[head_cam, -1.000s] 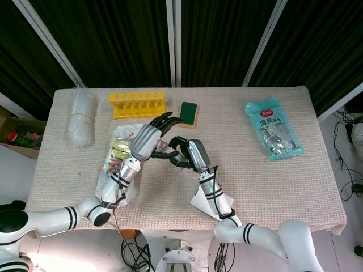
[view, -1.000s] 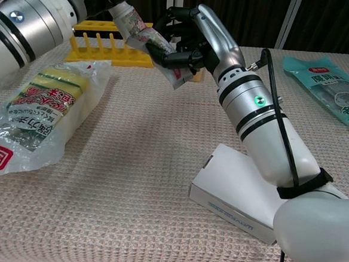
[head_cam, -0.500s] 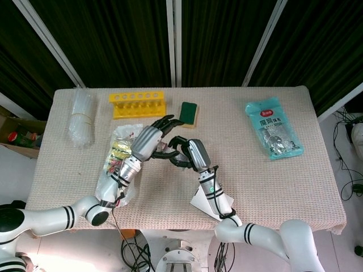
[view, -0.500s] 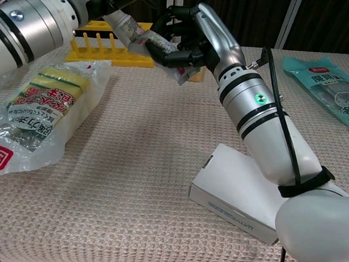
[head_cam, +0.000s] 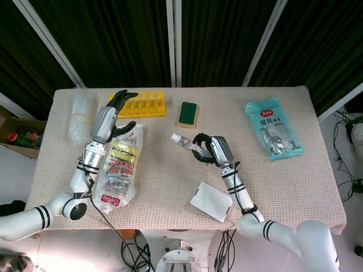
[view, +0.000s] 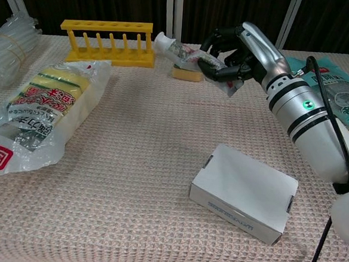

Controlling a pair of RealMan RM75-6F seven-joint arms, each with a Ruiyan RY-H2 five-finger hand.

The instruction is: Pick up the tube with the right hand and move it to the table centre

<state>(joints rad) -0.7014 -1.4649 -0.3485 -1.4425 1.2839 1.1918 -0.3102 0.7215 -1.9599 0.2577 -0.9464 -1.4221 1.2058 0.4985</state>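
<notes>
Your right hand (head_cam: 214, 151) holds the tube (head_cam: 187, 142), fingers (view: 217, 71) curled around its tail end, above the counter (head_cam: 283, 181) near centre. The tube's long axis runs toward ten o'clock, cap leading. Left hand (head_cam: 108, 119) hangs spread, well apart at nine o'clock.

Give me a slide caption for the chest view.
Right hand holds the tube aloft above the table, near the yellow rack and white box.
</notes>
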